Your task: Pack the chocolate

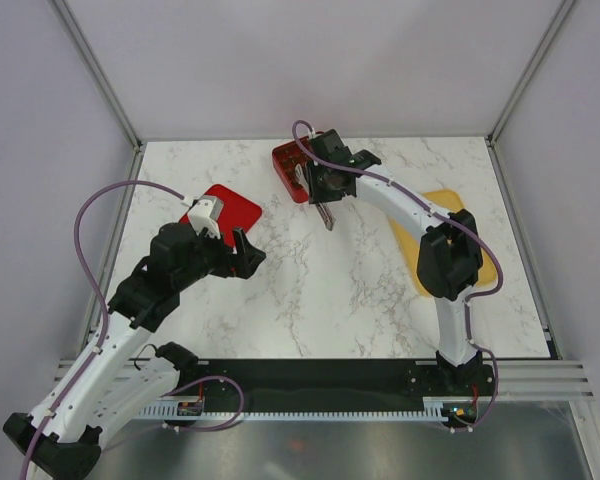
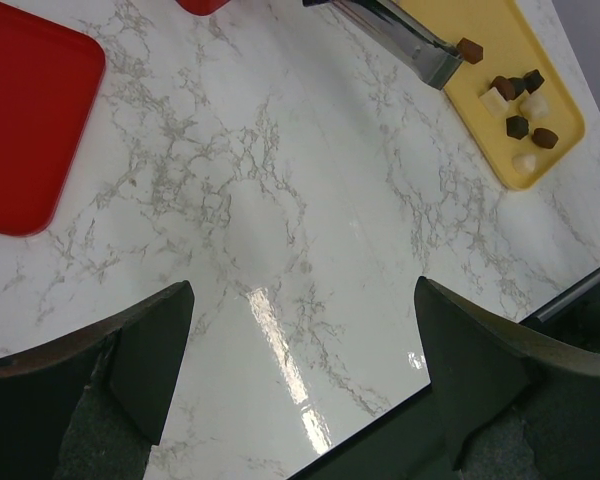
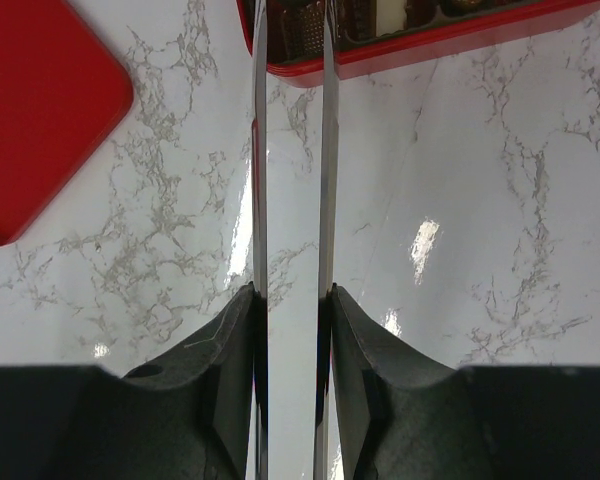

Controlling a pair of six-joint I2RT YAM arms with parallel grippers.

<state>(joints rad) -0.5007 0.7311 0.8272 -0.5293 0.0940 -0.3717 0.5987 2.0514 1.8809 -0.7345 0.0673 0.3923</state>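
Several chocolate pieces [image 2: 520, 110], dark brown and pale cream, lie on the yellow tray [image 2: 500, 20] at the right. My right gripper [image 1: 325, 190] is shut on long metal tongs [image 1: 326, 217], which point down into the red gridded box [image 1: 288, 165]. In the right wrist view the gripper [image 3: 292, 292] holds the two blades [image 3: 260, 150] nearly parallel, reaching to the box [image 3: 430, 45]. In the left wrist view one dark brown piece [image 2: 470, 50] on the yellow tray shows just past the back end of the tongs. My left gripper [image 1: 248, 250] is open and empty above bare marble [image 2: 302, 290].
A flat red lid [image 1: 220, 210] lies left of the box, just behind my left gripper; it also shows in both wrist views [image 2: 30, 120] [image 3: 40, 110]. The yellow tray [image 1: 408, 250] lies partly under the right arm. Metal frame rails edge the table.
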